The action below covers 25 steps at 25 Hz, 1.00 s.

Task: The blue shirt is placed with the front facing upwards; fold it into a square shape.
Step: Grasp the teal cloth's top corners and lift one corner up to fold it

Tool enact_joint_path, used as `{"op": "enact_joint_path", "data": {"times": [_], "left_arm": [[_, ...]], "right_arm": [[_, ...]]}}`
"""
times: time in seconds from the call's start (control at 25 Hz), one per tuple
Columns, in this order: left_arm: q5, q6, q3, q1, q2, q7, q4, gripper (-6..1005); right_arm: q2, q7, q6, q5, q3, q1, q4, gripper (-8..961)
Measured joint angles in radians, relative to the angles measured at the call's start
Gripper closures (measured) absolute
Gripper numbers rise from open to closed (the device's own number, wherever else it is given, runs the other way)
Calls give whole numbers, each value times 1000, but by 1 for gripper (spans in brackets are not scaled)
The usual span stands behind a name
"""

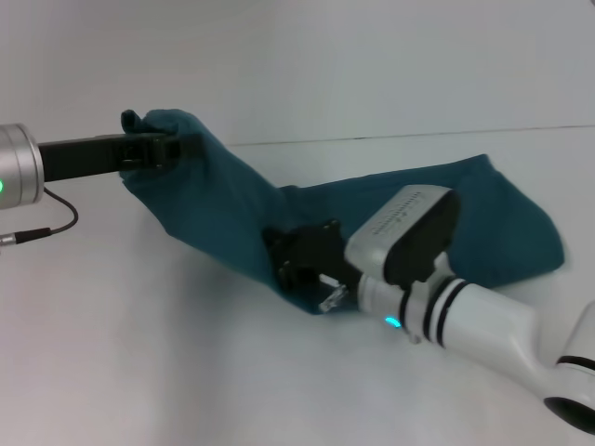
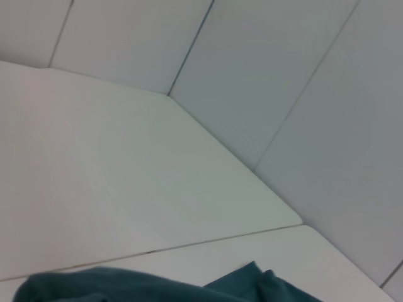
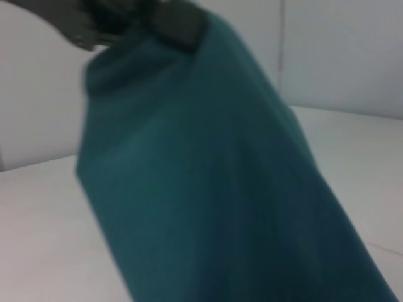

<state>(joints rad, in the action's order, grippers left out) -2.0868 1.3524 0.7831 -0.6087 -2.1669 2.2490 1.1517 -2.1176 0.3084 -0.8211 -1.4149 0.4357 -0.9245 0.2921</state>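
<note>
Nearest, right gripper (image 1: 311, 269) is reaching forward low over the table (image 1: 139, 372), shut against the shirt's (image 1: 242, 218) middle. Farther off, left gripper (image 1: 158, 149) is stretching in from the left, holding a pinched corner high. Both should carry the edges together, keeping the cloth taut, to fold squarely.

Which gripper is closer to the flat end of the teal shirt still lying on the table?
Right. The right gripper grips the teal cotton shirt low, beside its flat end; the left gripper holds a raised corner farther away.

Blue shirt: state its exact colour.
Plain dark teal-blue; blue shirt shows best in the head view.
</note>
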Motion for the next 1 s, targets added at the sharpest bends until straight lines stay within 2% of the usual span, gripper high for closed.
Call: {"op": "enact_joint_path", "data": {"times": [0.16,0.4,0.52,0.68,0.84,1.0], "left_arm": [[21,24,3,6,1,-5,15,935],[32,42,5,14,1,-7,41,932],[40,44,13,15,2,-7,45,931],[41,49,12,21,3,-8,71,929],[48,51,13,24,4,-3,85,927],[64,58,14,29,3,-2,98,925]], "right_arm": [[-1,2,11,-101,-73,-18,37,954],[-2,-1,68,-317,-271,-17,99,955],[7,-6,44,-357,-352,38,118,955],[18,-7,-121,-359,-490,201,94,955],[19,-3,-102,-359,-521,223,74,954],[11,0,-21,-371,-511,191,76,954]]}}
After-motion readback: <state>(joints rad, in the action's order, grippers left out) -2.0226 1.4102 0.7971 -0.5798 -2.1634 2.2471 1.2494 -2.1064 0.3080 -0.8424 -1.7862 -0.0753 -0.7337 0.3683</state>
